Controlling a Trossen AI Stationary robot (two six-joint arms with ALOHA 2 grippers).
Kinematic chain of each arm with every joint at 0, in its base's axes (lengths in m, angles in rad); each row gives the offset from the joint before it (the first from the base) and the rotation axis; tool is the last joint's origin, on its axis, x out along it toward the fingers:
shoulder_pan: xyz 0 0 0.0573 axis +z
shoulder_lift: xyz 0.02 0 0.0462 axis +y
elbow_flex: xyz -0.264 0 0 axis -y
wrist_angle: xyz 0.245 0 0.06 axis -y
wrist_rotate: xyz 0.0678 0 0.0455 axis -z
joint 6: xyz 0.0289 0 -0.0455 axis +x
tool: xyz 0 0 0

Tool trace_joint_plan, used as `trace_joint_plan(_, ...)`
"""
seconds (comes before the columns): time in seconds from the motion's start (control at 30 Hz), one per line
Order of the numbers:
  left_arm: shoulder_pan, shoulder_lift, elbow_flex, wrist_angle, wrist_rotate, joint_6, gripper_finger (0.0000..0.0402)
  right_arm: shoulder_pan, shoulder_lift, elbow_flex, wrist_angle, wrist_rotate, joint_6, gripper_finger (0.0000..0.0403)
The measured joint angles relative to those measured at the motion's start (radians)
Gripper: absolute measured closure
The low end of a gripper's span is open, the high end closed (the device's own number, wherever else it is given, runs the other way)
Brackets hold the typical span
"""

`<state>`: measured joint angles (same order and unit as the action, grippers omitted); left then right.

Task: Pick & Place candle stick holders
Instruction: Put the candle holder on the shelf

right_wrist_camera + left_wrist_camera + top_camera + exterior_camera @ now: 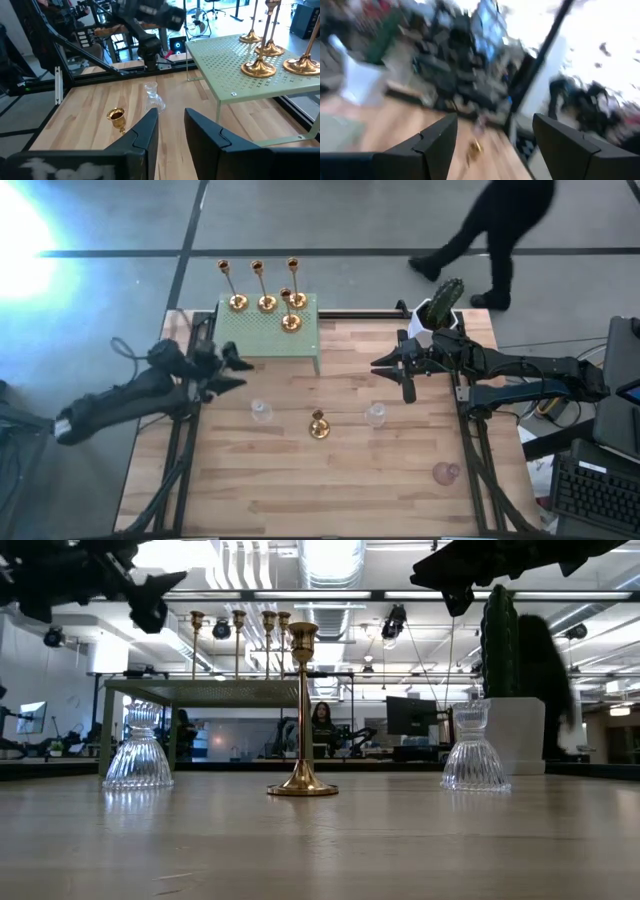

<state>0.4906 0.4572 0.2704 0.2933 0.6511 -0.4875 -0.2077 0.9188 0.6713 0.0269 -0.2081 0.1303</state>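
Four tall gold candlesticks (267,302) stand by their round bases on a green perforated stand (260,338) at the table's far side. A short gold candlestick (319,426) stands upright mid-table, between two clear glass holders (261,412) (375,415). A pinkish glass holder (446,472) sits near the right front. My left gripper (238,370) is open and empty, in the air left of the stand's near edge. My right gripper (385,367) is open and empty, above the table right of the stand; its wrist view shows the short candlestick (116,118) and a glass holder (152,98) ahead.
A white pot with a green cactus (440,310) stands at the far right, just behind my right arm. A person (495,230) walks on the floor beyond the table. Bare wood lies along the near edge (320,500).
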Motion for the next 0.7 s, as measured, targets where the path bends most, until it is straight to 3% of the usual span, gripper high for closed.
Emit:
trace_joint_plan(0.27,-0.229,0.267,0.059,-0.006,-0.058,0.222,0.0138,0.0,0.0,0.0,0.0,0.0,0.0,0.0332)
trace_joint_plan(0.7,-0.261,0.556,0.119,0.002,-0.056,0.408,0.0138,0.0,0.0,0.0,0.0,0.0,0.0,0.0333)
